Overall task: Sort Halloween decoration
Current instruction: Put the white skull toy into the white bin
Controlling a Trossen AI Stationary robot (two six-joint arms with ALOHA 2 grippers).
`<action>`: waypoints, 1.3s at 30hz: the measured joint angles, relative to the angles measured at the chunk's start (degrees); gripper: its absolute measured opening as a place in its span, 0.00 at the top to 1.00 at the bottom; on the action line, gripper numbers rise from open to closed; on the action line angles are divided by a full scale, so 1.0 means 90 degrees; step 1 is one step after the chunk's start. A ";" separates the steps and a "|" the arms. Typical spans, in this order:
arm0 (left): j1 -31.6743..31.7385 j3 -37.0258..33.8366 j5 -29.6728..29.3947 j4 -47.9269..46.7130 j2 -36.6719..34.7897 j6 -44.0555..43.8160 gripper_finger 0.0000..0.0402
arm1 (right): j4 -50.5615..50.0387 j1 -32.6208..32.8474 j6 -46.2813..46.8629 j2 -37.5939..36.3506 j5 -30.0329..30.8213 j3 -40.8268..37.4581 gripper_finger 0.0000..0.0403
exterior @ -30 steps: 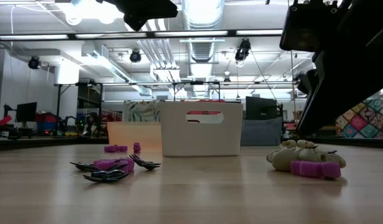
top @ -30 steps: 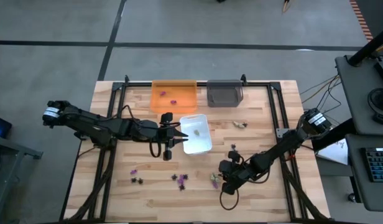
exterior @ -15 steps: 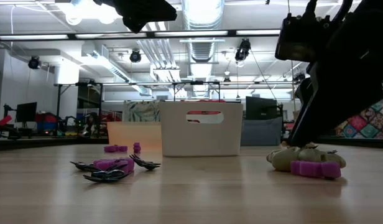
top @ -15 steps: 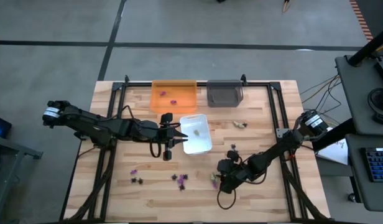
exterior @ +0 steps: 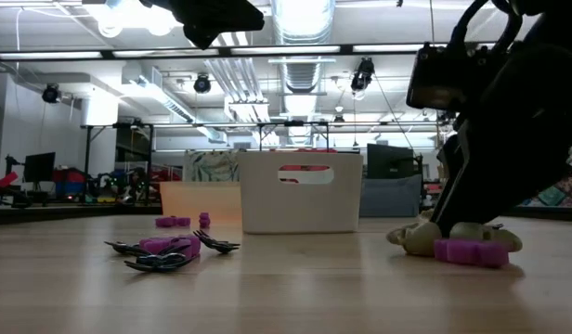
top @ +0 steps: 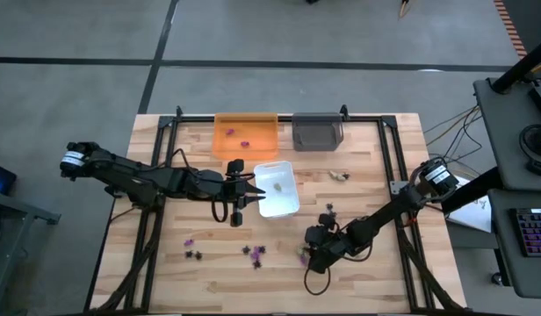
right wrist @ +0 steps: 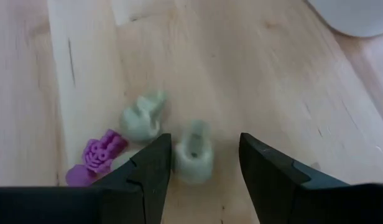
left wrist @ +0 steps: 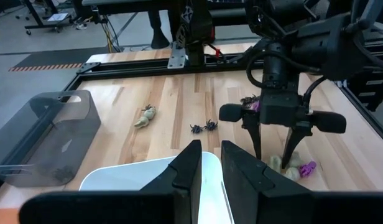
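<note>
My right gripper stands open, low over the table's near middle. Its fingers slant down on either side of a pale beige decoration piece. Whether they touch it does not show. A second pale piece and a purple one lie just beside it; the low view shows the same cluster as pale pieces and a purple piece on the wood. My left gripper hangs above the white tray's left rim, its fingers a narrow gap apart with nothing between them.
An orange tray holding purple pieces and a grey tray stand at the far edge. The white tray holds a pale piece. Loose pieces lie on the table: pale, black, purple, black, mixed.
My right gripper has sunk toward the pale pieces and shifted a little toward the table's left edge. Those pieces have been nudged apart a little; the others have stayed where they were.
</note>
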 joint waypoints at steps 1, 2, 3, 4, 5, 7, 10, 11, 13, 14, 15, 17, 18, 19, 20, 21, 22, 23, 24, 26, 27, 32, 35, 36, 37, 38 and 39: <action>0.0000 0.0000 -0.0001 0.0000 0.0000 -0.0002 0.89 | 0.0001 0.0000 -0.0001 0.0012 0.0002 0.0000 0.56; 0.0000 0.0000 -0.0002 0.0007 0.0000 -0.0002 0.89 | 0.0002 0.0000 -0.0002 0.0012 0.0002 0.0000 0.56; 0.0000 0.0000 0.0000 0.0010 0.0000 -0.0001 0.89 | 0.0002 -0.0002 -0.0002 0.0012 0.0002 0.0000 0.56; 0.0000 0.0000 -0.0002 0.0010 -0.0001 -0.0001 0.89 | 0.0003 -0.0004 -0.0001 0.0012 0.0002 0.0000 0.57; 0.0000 0.0000 -0.0002 0.0010 -0.0001 -0.0002 0.89 | 0.0000 -0.0010 -0.0001 0.0012 0.0002 0.0000 0.57; 0.0000 0.0000 -0.0001 0.0010 0.0000 -0.0002 0.89 | 0.0000 -0.0017 -0.0002 0.0012 0.0002 0.0000 0.60; 0.0000 0.0000 -0.0002 0.0019 0.0000 0.0000 0.89 | -0.0015 -0.0031 -0.0002 0.0012 0.0001 0.0000 0.64; 0.0000 0.0000 -0.0002 0.0019 0.0000 -0.0002 0.89 | -0.0016 -0.0032 -0.0002 0.0012 0.0002 -0.0006 0.66; 0.0000 0.0000 -0.0002 0.0019 0.0000 -0.0002 0.89 | -0.0022 -0.0041 -0.0005 0.0012 0.0003 -0.0023 0.70; 0.0000 0.0000 -0.0002 0.0019 0.0000 -0.0001 0.89 | -0.0024 -0.0041 -0.0005 0.0012 0.0005 -0.0025 0.73; 0.0000 0.0000 -0.0002 0.0019 0.0000 -0.0001 0.89 | -0.0024 -0.0044 -0.0005 0.0012 0.0005 -0.0027 0.75; 0.0000 0.0000 -0.0002 0.0019 0.0000 -0.0002 0.89 | -0.0024 -0.0044 -0.0023 0.0012 0.0010 -0.0027 0.79; 0.0000 0.0000 -0.0002 0.0019 0.0000 -0.0001 0.89 | -0.0022 -0.0044 -0.0036 0.0010 0.0014 -0.0027 0.82; 0.0000 0.0000 -0.0002 0.0019 0.0000 0.0000 0.89 | -0.0018 -0.0044 -0.0041 0.0010 0.0023 -0.0027 0.83; 0.0000 0.0000 -0.0002 0.0019 0.0000 -0.0002 0.89 | -0.0001 -0.0044 -0.0046 0.0005 0.0032 -0.0027 0.85; 0.0000 0.0000 -0.0002 0.0021 0.0000 0.0000 0.89 | 0.0000 -0.0044 -0.0054 -0.0003 0.0027 -0.0027 0.87; 0.0000 0.0000 -0.0002 0.0019 0.0000 0.0000 0.89 | -0.0003 -0.0044 -0.0057 -0.0008 0.0029 -0.0027 0.89; 0.0000 0.0000 -0.0002 0.0022 0.0000 0.0000 0.89 | -0.0006 -0.0044 -0.0061 -0.0010 0.0029 -0.0027 0.90; 0.0000 0.0000 -0.0002 0.0021 -0.0001 0.0000 0.89 | -0.0020 -0.0044 -0.0063 -0.0017 0.0027 -0.0027 0.90; 0.0000 0.0000 -0.0002 0.0022 -0.0001 0.0000 0.89 | -0.0060 -0.0044 -0.0107 -0.0051 0.0021 -0.0028 0.91; 0.0000 0.0000 -0.0002 0.0022 0.0000 0.0000 0.89 | -0.0084 -0.0044 -0.0119 -0.0067 0.0018 -0.0029 0.91; 0.0000 0.0000 -0.0004 0.0025 -0.0001 0.0000 0.89 | -0.0337 -0.0044 -0.0124 -0.0219 0.0048 -0.0038 0.92; 0.0000 0.0000 -0.0005 0.0049 0.0000 0.0000 0.89 | -0.0494 -0.0044 -0.0124 -0.0343 0.0147 -0.0039 0.93; 0.0000 0.0000 -0.0005 0.0057 0.0000 0.0000 0.89 | -0.0526 -0.0053 -0.0124 -0.0383 0.0157 -0.0039 0.93; 0.0000 0.0000 -0.0005 0.0070 0.0000 0.0000 0.89 | -0.0550 -0.0059 -0.0124 -0.0423 0.0163 -0.0039 0.93; 0.0000 0.0000 -0.0005 0.0080 0.0000 0.0002 0.89 | -0.0588 -0.0068 -0.0124 -0.0452 0.0166 -0.0039 0.93; 0.0000 0.0000 -0.0005 0.0084 -0.0002 0.0023 0.89 | -0.0617 -0.0083 -0.0124 -0.0474 0.0165 -0.0039 0.93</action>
